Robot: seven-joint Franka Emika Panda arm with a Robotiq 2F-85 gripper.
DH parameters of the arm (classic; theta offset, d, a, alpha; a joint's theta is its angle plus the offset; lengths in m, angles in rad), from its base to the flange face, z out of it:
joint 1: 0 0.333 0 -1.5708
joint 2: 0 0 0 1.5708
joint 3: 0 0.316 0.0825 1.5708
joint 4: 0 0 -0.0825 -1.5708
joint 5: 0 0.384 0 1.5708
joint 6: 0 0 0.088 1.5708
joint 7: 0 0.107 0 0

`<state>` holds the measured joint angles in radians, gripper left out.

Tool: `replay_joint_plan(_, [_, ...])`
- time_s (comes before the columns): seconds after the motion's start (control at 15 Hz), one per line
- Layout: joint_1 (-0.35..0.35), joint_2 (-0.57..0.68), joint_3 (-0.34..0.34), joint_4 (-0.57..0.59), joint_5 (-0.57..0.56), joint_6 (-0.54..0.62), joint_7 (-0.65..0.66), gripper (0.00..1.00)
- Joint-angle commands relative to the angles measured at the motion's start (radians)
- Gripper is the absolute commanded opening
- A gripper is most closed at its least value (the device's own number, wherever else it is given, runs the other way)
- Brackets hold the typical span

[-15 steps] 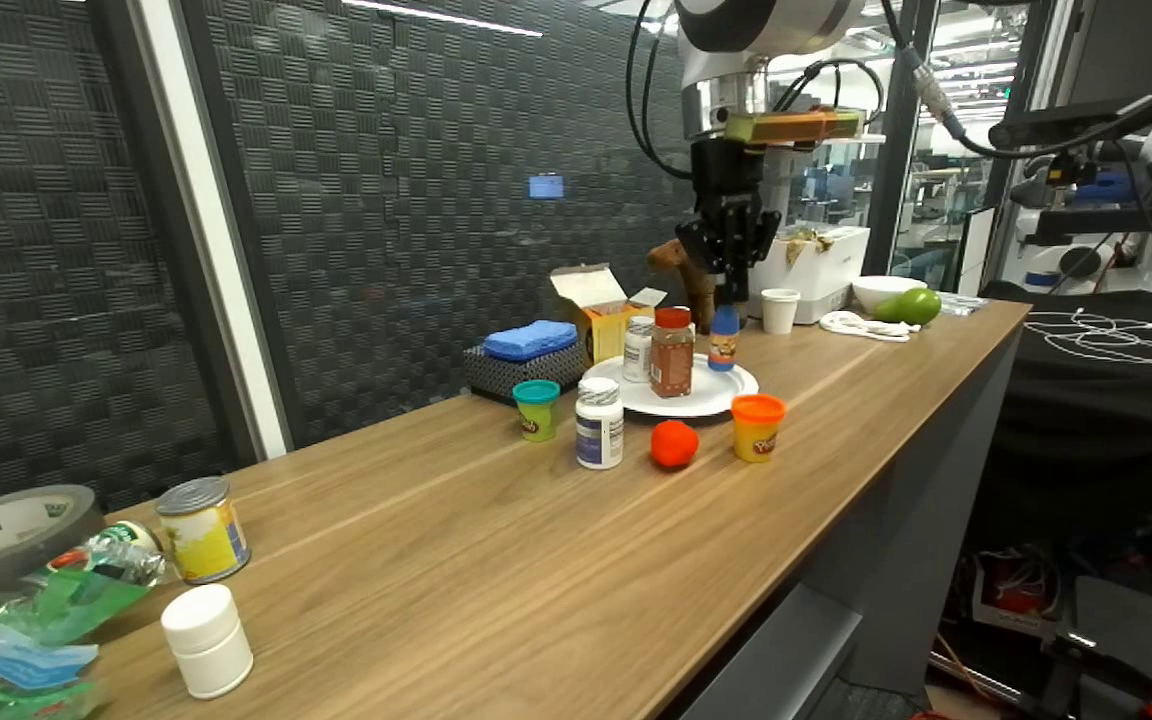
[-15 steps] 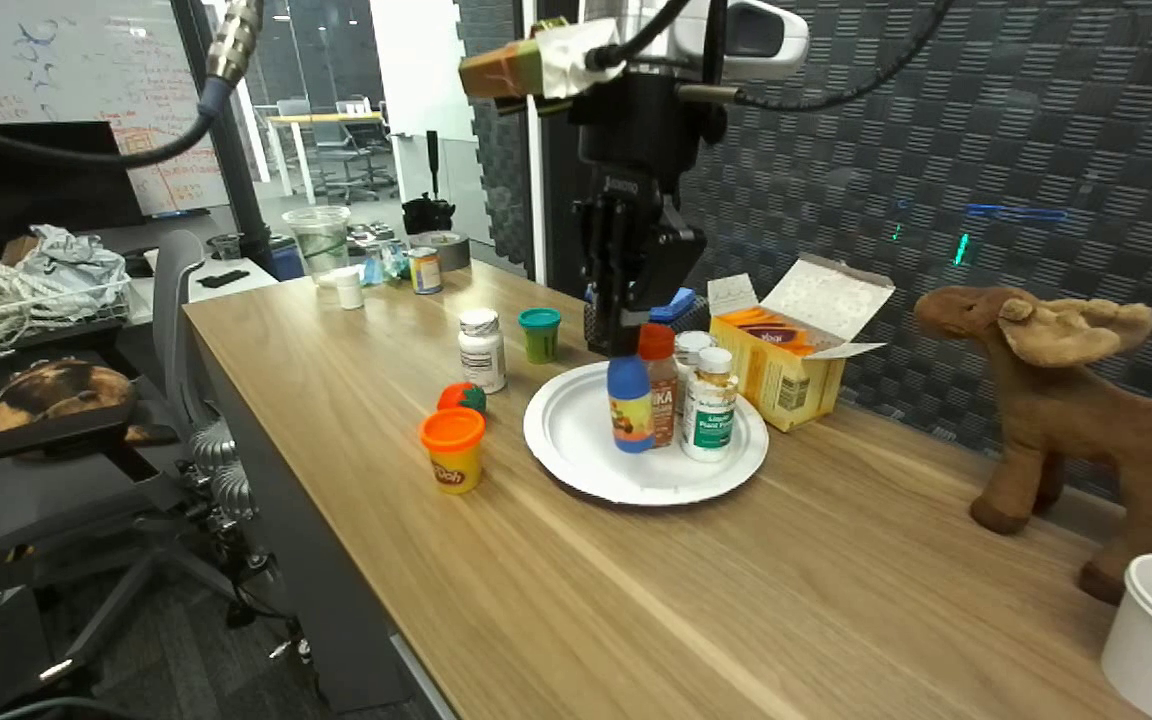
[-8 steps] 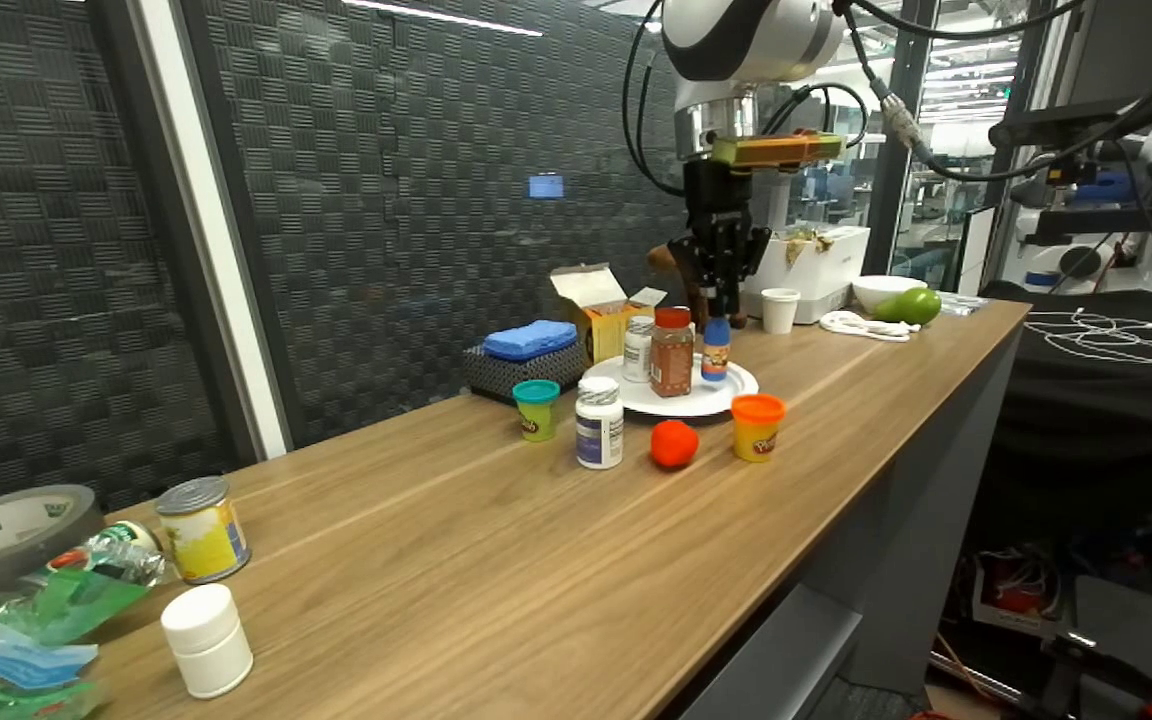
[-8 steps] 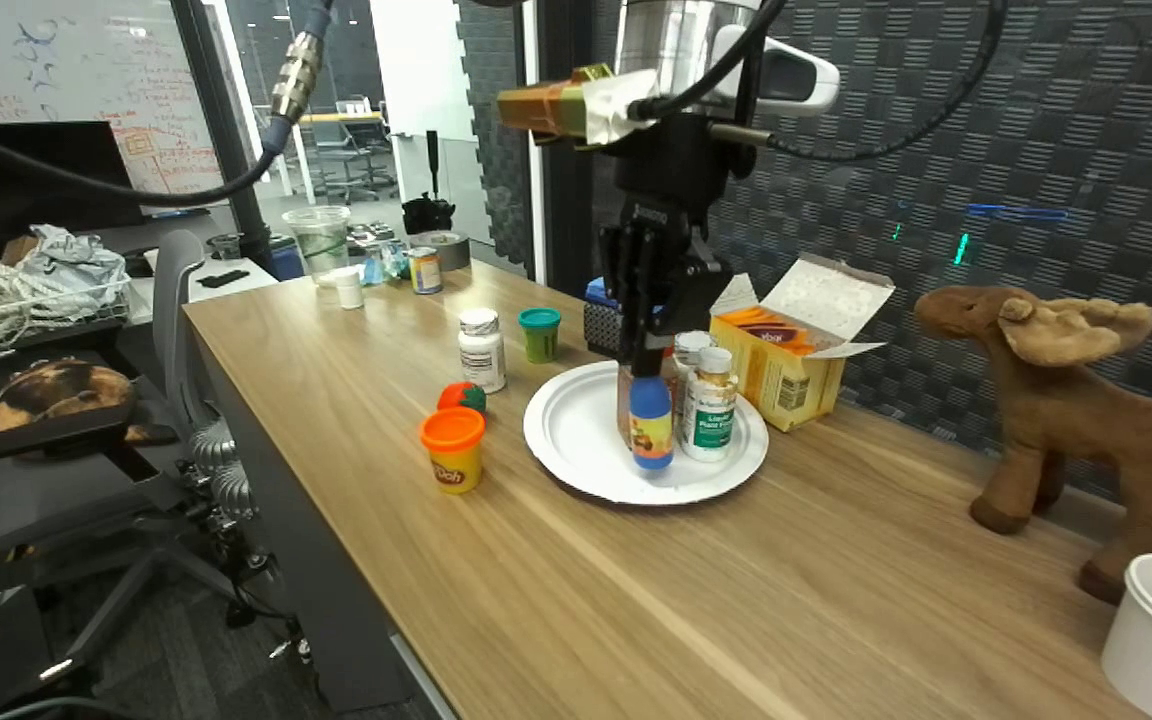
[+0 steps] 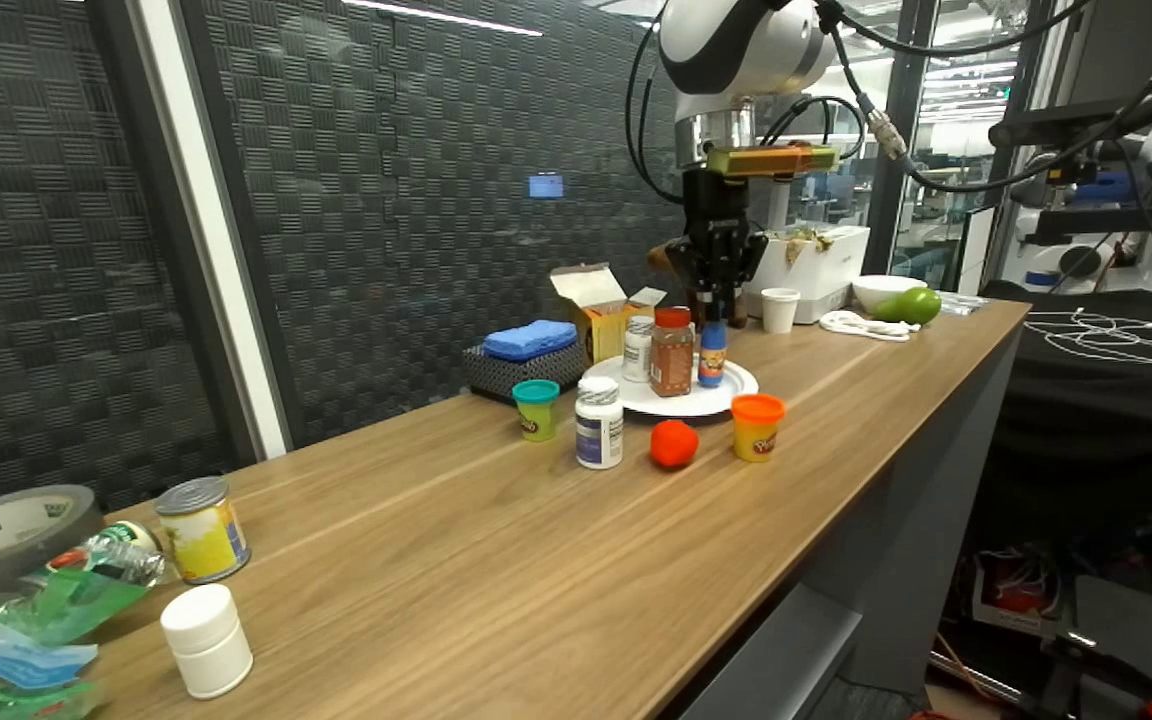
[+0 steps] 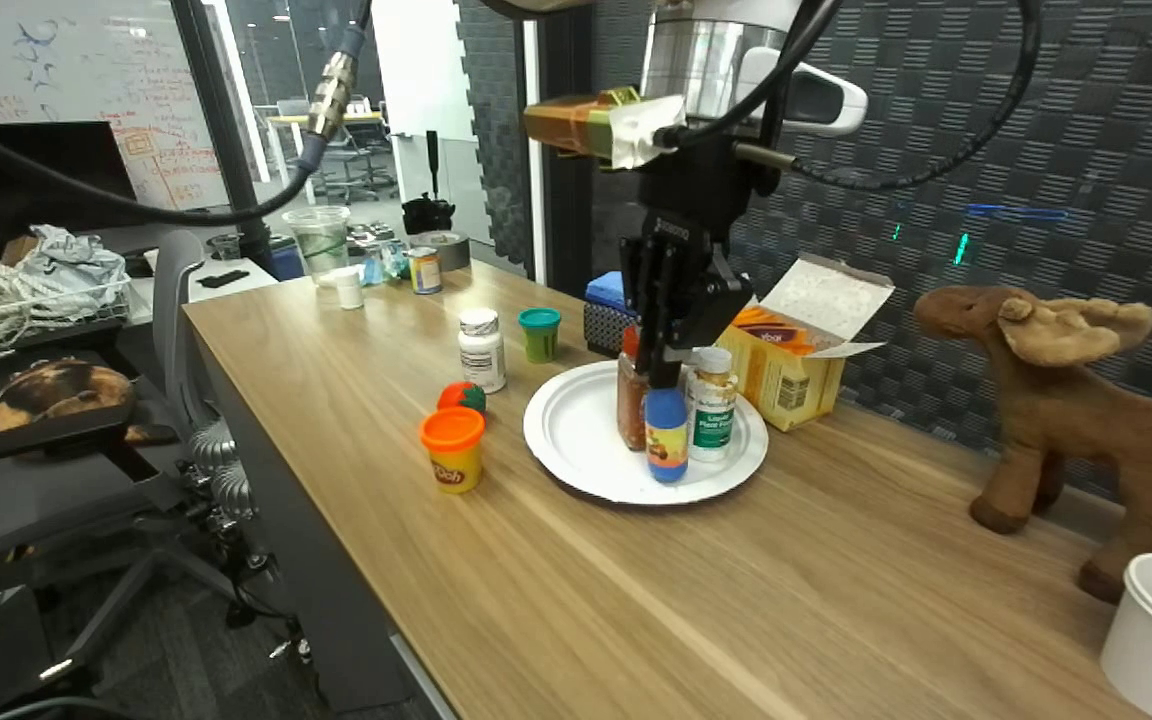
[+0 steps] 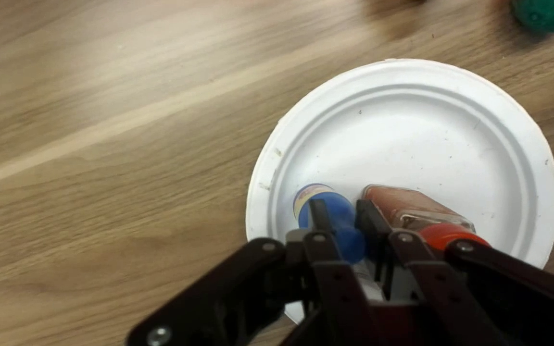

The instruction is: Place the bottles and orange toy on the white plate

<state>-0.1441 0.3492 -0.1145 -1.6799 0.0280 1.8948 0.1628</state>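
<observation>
– In an exterior view, how does the blue bottle [image 5: 712, 360] point?
– Long axis upright, base down, over the white plate [image 5: 681, 407]; the gripper [image 5: 715, 308] is clamped on its upper end.
– Its look in an exterior view?
– Blue, wrapped in a yellow-orange label [image 6: 666, 449]; whether its base touches cannot be told.
– The wrist view?
– Top end nearest, between the fingers [image 7: 320, 215].

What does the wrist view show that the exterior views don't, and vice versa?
Only the wrist view: small dark specks on the white plate.
Only the exterior views: the open yellow box, plush moose and duct tape roll.
Shared: that plate, the blue bottle in the gripper, the red-capped spice bottle and the orange strawberry toy.
</observation>
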Motion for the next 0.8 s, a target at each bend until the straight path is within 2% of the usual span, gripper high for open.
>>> replay_joint_plan(0.0, [-0.001, 0.031, -0.006, 0.048, 0.027, 0.001, 0.019, 0.05])
replay_joint_plan(0.33, [-0.001, 0.041, -0.006, 0.059, 0.028, 0.005, 0.026, 0.05])
replay_joint_plan(0.4, [-0.001, 0.040, -0.006, 0.059, 0.027, 0.006, 0.026, 0.45])
replay_joint_plan(0.47, [-0.001, 0.038, -0.006, 0.058, 0.027, 0.007, 0.026, 0.46])
replay_joint_plan(0.73, [-0.002, 0.029, -0.008, 0.054, 0.029, 0.018, 0.033, 0.75])
